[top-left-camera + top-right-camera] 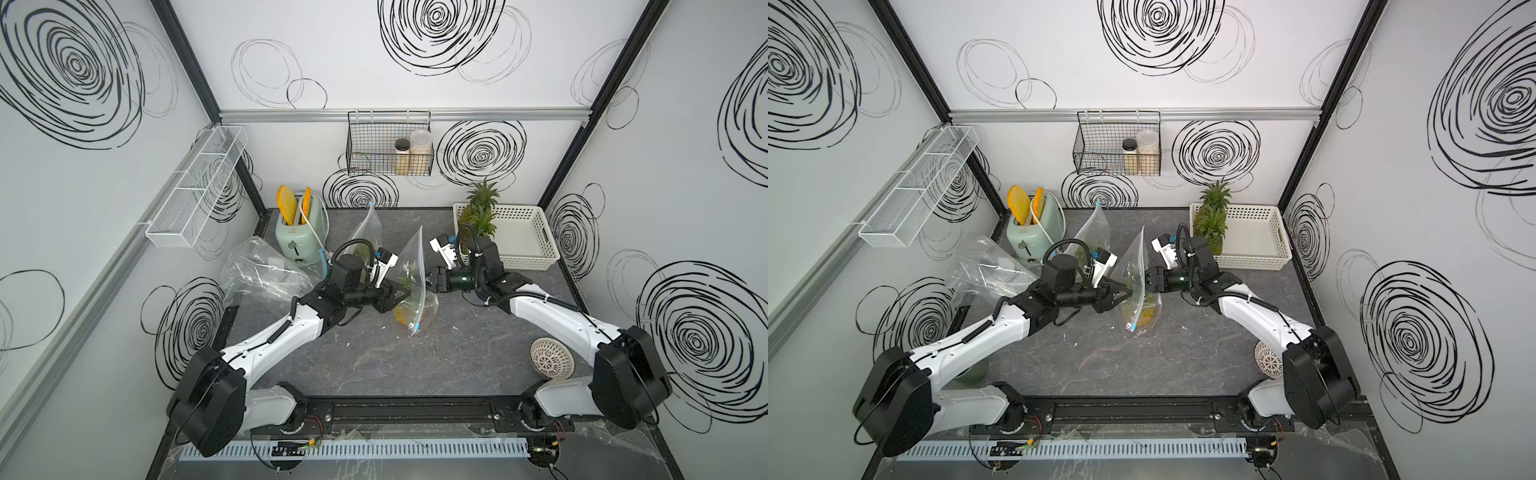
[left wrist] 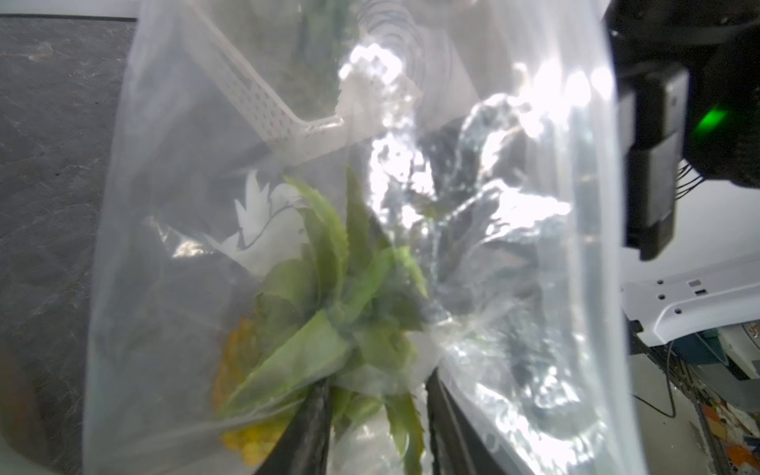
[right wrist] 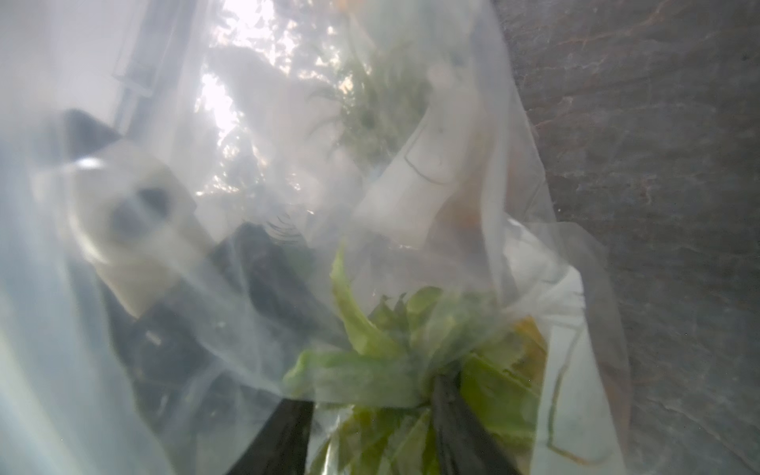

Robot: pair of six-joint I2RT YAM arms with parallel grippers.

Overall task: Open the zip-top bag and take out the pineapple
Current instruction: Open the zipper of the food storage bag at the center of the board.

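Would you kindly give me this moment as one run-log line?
left end effector: part-open, closing on zip-top bag over pineapple leaves | right end effector: same, opposite side | pineapple: inside bag

- L arm (image 1: 291, 328) stretched fwd, wrist level; L end effector (image 1: 402, 292) points inward, jaws part-closed.
- R arm (image 1: 552, 316) mirrors it; R end effector (image 1: 430, 281) faces L one, close, jaws part-closed.

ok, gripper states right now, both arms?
Left gripper: part-open, closing on the zip-top bag over the pineapple leaves.
Right gripper: part-open, closing on the same bag from the opposite side.
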